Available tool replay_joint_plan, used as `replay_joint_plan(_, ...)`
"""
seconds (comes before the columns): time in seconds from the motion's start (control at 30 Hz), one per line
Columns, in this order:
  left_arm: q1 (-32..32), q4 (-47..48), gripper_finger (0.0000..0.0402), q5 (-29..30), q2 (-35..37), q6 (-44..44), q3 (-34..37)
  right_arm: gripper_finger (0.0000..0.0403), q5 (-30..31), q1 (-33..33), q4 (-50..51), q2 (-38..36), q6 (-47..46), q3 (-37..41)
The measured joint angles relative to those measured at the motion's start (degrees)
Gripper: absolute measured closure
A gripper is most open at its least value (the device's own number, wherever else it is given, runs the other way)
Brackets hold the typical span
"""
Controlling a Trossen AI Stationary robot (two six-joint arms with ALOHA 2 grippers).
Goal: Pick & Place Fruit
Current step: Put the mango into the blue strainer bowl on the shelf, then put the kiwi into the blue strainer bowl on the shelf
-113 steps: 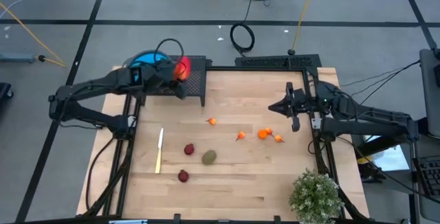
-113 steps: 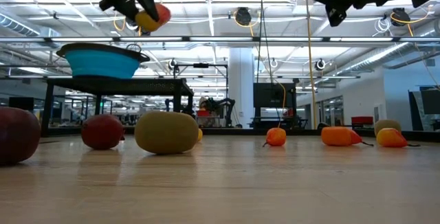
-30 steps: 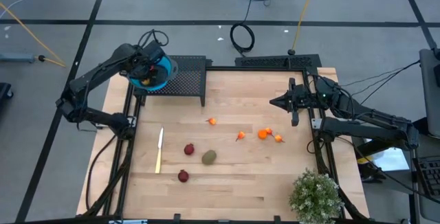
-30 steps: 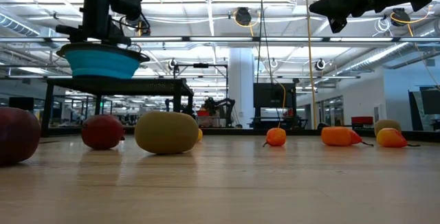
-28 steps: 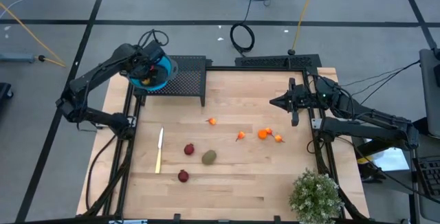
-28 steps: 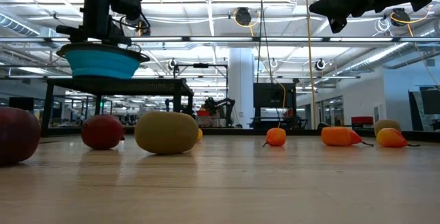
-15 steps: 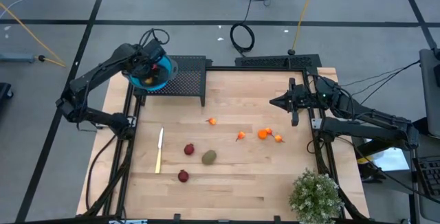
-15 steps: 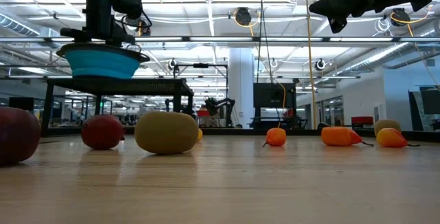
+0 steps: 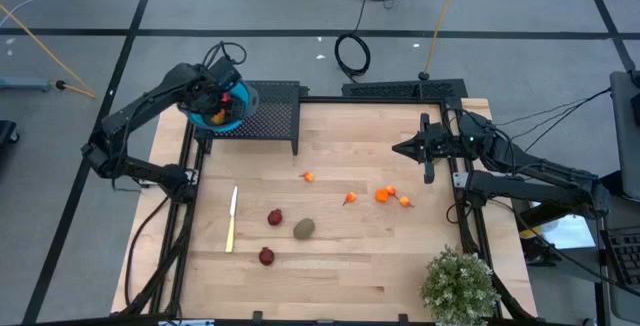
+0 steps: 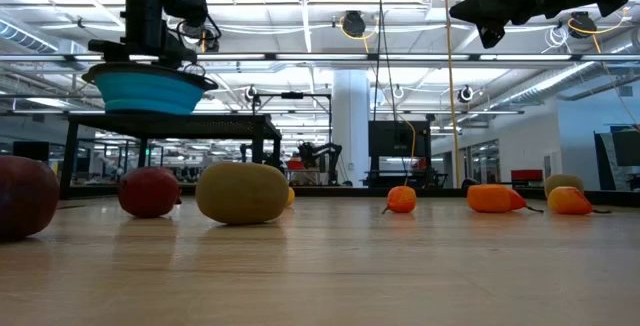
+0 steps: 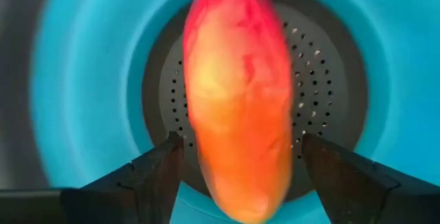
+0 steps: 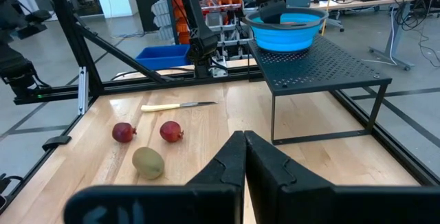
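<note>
Long fruit (image 11: 237, 107): red-orange, inside the blue bowl (image 11: 82, 100), between spread fingers, untouched.
Left gripper (image 9: 216, 101): released, over the bowl.
Right gripper (image 9: 428, 152): clenched, empty, above the table (image 9: 340, 256).
Other fruit (image 9: 304, 228): scattered on the table.

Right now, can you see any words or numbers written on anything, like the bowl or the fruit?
None: no word, number or label can be read in any view.
The round blue bowl on the black perforated metal stand is plain.
Distant room clutter in the low view is too small to read.
</note>
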State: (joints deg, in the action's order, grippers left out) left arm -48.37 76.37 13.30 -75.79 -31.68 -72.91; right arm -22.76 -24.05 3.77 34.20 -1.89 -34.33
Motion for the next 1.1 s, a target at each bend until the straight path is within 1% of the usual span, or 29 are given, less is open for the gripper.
replay_joint_plan(0.17,-0.7,0.1,0.0100,0.2,0.9,1.3,-5.9,0.0403,0.0,0.0,0.0,0.0,0.0,0.0)
replay_joint_plan(0.37,1.3,0.0,0.0114,0.2,3.1,1.4,-13.5,0.0403,0.1,0.0,0.0,0.0,0.0,0.0)
replay_joint_plan(0.43,2.9,0.0,0.0121,0.2,3.8,1.7,-14.7,0.0403,0.1,0.0,0.0,0.0,0.0,0.0)
replay_joint_plan(0.63,7.7,-0.5,0.0150,0.2,7.5,5.4,-14.9,0.0403,0.1,0.0,0.0,0.0,0.0,0.0)
replay_joint_plan(0.83,11.3,-0.6,0.0202,1.2,10.9,6.1,-14.9,0.0397,0.2,0.0,0.0,0.0,0.0,0.0)
replay_joint_plan(1.1,12.6,-0.6,0.0311,1.7,15.0,6.3,-14.9,0.0395,0.4,0.0,0.0,0.0,-0.8,0.0)
